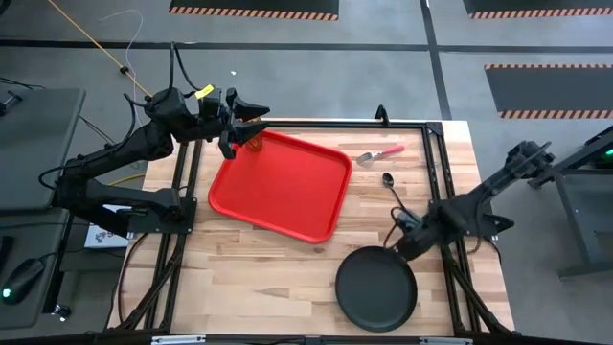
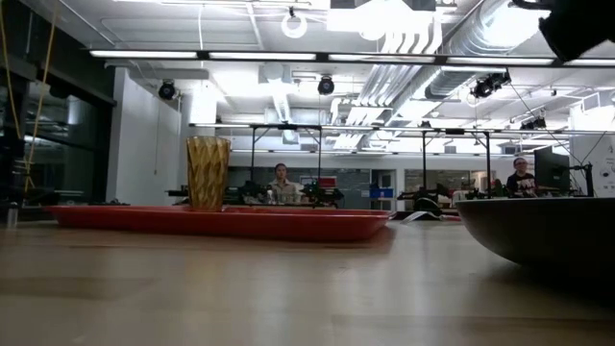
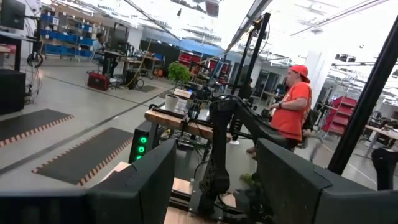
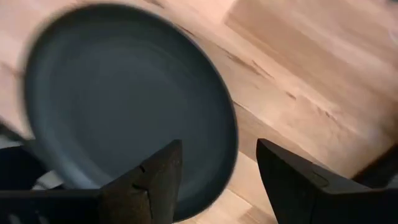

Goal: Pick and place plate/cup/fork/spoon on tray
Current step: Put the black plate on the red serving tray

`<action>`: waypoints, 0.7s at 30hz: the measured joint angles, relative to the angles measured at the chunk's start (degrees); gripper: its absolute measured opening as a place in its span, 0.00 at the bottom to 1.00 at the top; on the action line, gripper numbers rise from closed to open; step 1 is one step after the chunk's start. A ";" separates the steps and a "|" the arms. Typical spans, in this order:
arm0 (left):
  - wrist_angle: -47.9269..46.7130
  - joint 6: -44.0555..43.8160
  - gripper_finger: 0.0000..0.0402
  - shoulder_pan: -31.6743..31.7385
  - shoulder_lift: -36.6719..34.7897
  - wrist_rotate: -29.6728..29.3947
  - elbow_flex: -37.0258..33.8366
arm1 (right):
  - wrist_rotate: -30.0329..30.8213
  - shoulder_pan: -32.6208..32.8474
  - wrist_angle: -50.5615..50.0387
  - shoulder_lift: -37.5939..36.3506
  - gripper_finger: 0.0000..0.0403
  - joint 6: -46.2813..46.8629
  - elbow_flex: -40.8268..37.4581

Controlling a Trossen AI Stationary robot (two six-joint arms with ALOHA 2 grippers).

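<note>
The red tray (image 1: 287, 192) lies on the table left of centre. The amber cup (image 1: 254, 145) stands upright on the tray's far left corner, and shows in the low view (image 2: 209, 173). My left gripper (image 1: 255, 120) is open and empty, raised well above the cup's height and pointing level toward the table's right (image 3: 214, 186). The fork (image 1: 381, 153) and the black spoon (image 1: 391, 185) lie on the table right of the tray. The black plate (image 1: 375, 287) rests on the table near the front edge. My right gripper (image 4: 217, 180) is open at the plate's far rim (image 1: 400, 247), one finger over the plate, one outside.
Black frame rails (image 1: 436, 163) run along the table's far and side edges. Bare wood lies between the tray and the plate (image 1: 259, 273). In the low view the plate's wall (image 2: 538, 231) stands close at the right. People show in the room beyond the table.
</note>
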 joint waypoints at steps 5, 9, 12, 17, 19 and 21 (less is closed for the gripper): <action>0.00 0.00 0.53 0.00 0.00 0.00 0.00 | -1.09 1.37 0.43 7.19 0.49 1.02 0.00; 0.00 -0.02 0.53 0.00 0.00 0.00 0.00 | -1.72 1.41 2.74 11.79 0.49 0.50 0.00; 0.00 -0.02 0.53 0.00 0.00 0.00 0.00 | -2.38 1.41 4.68 15.23 0.49 -0.47 0.00; 0.00 -0.09 0.53 0.00 0.00 0.00 0.00 | -3.43 1.41 6.70 20.44 0.49 -1.61 -0.02; 0.00 -0.04 0.53 0.00 0.00 0.02 0.00 | -3.43 1.42 8.27 21.99 0.49 -1.92 -0.02; 0.00 -0.09 0.53 0.00 0.00 0.04 0.00 | -3.43 1.42 8.90 23.24 0.49 -1.99 -0.02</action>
